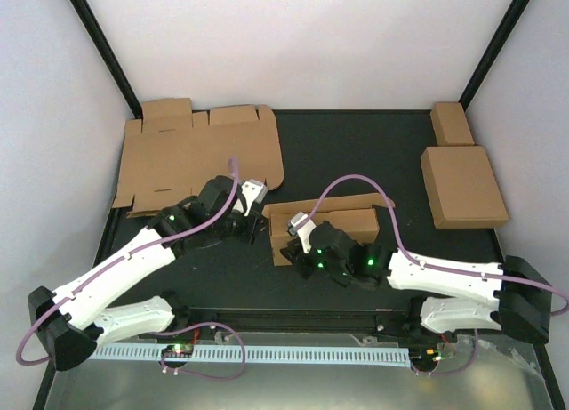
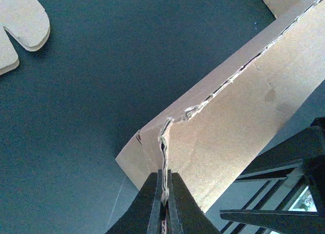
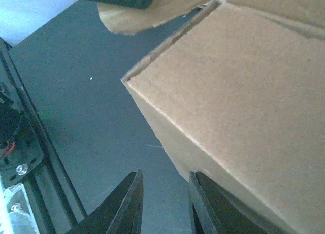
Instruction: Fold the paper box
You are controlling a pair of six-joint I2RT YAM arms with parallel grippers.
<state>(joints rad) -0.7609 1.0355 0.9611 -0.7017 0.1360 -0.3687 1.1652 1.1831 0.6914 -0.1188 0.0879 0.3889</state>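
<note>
The paper box (image 1: 345, 221) sits half-folded just right of the flat cardboard sheet (image 1: 200, 156), its long axis running away from that sheet. My left gripper (image 2: 164, 183) is clamped tight on the box's end wall nearest the sheet. My right gripper (image 3: 166, 174) is narrowly parted and empty by the front corner. In its wrist view the box lies ahead, slightly right.
</note>
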